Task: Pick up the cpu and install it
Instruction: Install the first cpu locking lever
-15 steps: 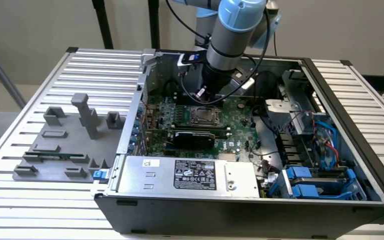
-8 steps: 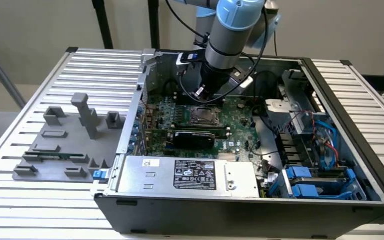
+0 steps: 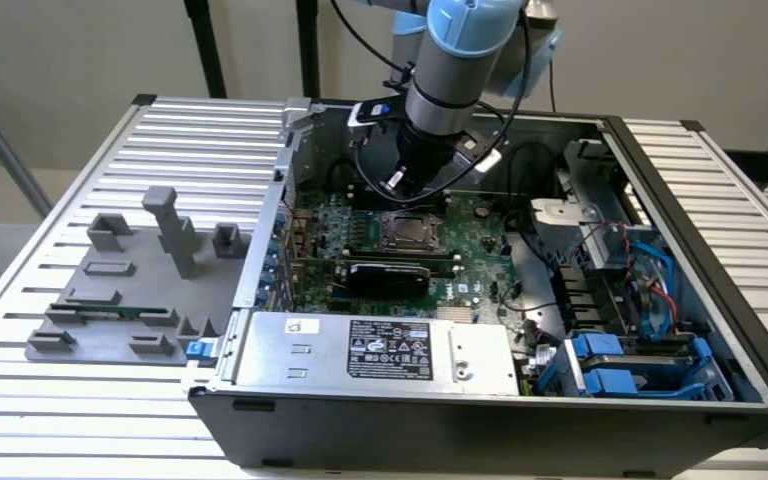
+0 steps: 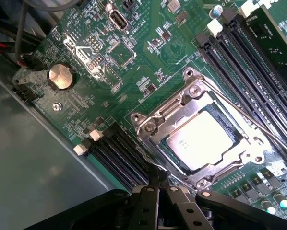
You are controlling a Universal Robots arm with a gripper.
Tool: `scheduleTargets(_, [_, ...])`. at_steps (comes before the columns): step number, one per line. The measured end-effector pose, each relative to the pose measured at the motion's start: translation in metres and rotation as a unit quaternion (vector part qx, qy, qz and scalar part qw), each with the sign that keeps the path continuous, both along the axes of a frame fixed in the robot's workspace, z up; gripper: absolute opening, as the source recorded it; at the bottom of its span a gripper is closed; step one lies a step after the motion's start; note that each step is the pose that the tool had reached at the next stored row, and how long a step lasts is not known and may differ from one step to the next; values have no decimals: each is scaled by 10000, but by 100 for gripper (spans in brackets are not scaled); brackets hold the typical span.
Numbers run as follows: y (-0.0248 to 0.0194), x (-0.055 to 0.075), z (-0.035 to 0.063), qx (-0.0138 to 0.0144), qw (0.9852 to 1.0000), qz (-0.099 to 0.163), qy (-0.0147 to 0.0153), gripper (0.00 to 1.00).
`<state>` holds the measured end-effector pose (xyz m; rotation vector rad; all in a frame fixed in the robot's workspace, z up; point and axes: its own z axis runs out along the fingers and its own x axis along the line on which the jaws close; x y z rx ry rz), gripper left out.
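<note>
Grey fixture blocks (image 3: 131, 290) sit on the slatted surface (image 3: 37, 420), well to the exterior view's left of the open computer case (image 3: 491, 420); nothing of the task rests there. Inside the case, the cpu (image 4: 199, 143) lies flat in the socket (image 4: 148, 125) on the green motherboard (image 4: 86, 100), its pale metal top showing through the silver load frame, with the thin lever wire (image 4: 249, 117) running past the socket's far side. The end effector (image 4: 158, 184) hangs just beside the socket's near edge, fingers pressed together and holding nothing. In the exterior view the arm (image 3: 444, 90) stands over the socket, deep in the case. Risks as judged: the closed tips are close to the frame, so a small sideways drift could scrape it or nick the memory slots (image 4: 119, 158) next to the socket. If the chip is not fully keyed in, any downward press could bend contacts. Cables (image 3: 531, 160) near the arm could snag on it.
</note>
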<state>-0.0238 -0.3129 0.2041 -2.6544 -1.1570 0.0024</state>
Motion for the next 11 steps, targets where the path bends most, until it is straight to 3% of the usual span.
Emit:
scheduleTargets(6, [0,-153,44,0,10000,21,0,11])
scheduleTargets(11, [-5,-171,72,1,10000,29,0,11])
